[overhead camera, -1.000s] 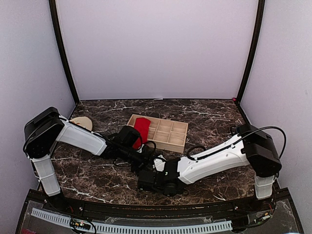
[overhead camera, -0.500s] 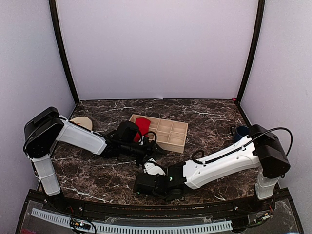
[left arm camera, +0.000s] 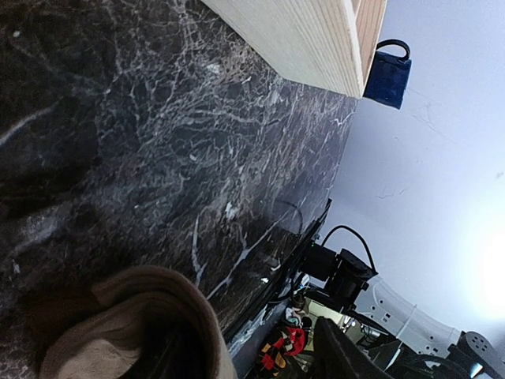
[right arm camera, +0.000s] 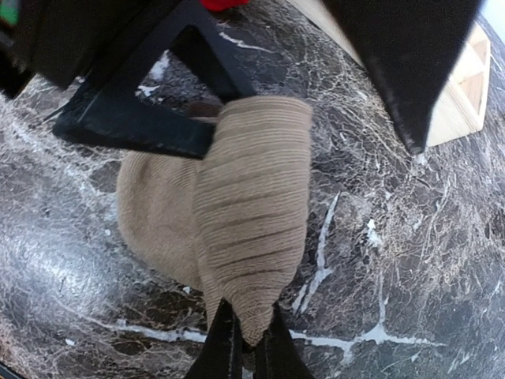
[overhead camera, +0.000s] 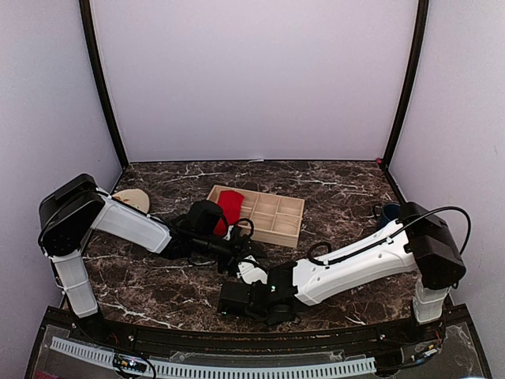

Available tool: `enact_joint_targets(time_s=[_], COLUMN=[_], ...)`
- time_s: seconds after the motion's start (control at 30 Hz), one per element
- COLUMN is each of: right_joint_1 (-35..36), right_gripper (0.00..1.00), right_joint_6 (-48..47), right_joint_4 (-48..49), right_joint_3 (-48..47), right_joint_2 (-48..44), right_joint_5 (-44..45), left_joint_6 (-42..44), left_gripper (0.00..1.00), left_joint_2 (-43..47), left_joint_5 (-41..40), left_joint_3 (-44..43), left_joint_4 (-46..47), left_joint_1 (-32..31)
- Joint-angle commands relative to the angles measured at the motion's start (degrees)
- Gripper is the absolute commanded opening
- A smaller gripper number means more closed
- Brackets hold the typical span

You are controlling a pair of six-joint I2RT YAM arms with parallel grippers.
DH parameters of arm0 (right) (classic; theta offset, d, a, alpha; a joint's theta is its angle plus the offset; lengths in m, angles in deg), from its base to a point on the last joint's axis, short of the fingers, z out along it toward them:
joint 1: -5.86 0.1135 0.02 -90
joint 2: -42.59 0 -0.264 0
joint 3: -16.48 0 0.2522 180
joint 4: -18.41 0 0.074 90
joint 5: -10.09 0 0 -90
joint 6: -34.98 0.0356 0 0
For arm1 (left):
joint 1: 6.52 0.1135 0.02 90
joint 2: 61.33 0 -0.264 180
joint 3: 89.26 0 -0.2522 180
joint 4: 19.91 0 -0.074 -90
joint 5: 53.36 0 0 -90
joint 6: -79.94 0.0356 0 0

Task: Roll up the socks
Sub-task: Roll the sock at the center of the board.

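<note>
Right arm [overhead camera: 355, 260] drawn lower in frame; right jaws clamp tan sock [right arm camera: 245, 213] tip; left jaws part-open astride it. Mid-roll; next likely wind tighter.

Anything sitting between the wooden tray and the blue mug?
No. In the top view only bare marble table lies between the tray and the mug.

Soft, even light throughout; the left wrist view glares white at its right edge.
</note>
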Motion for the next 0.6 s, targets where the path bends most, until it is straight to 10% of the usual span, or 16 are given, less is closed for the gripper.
enact_joint_targets(time_s=[0.0,0.17,0.37,0.57], right_joint_1=[-0.94,-1.08,-1.08,-1.03], right_gripper=[0.0,0.0,0.0,0.0], right_joint_6=[1.6,0.89,0.76,1.6], right_joint_4=[-1.07,-0.62,-0.84,-1.53], right_joint_3=[-1.69,-2.38,-2.87,-3.03], right_joint_2=[0.47,0.85,1.24,1.7], right_joint_5=[2.33,2.5,2.43,2.43], left_joint_6=[2.47,4.12,4.11,4.75], left_gripper=[0.56,0.5,0.02,0.0], left_joint_2=[1.5,0.65,-0.81,-2.18], left_joint_5=[2.8,3.24,3.25,4.03], left_joint_3=[1.24,-0.45,-0.71,-1.17], left_joint_4=[-1.43,-3.35,-2.69,-1.72], left_joint_1=[-0.07,-0.12,-0.16,-0.16])
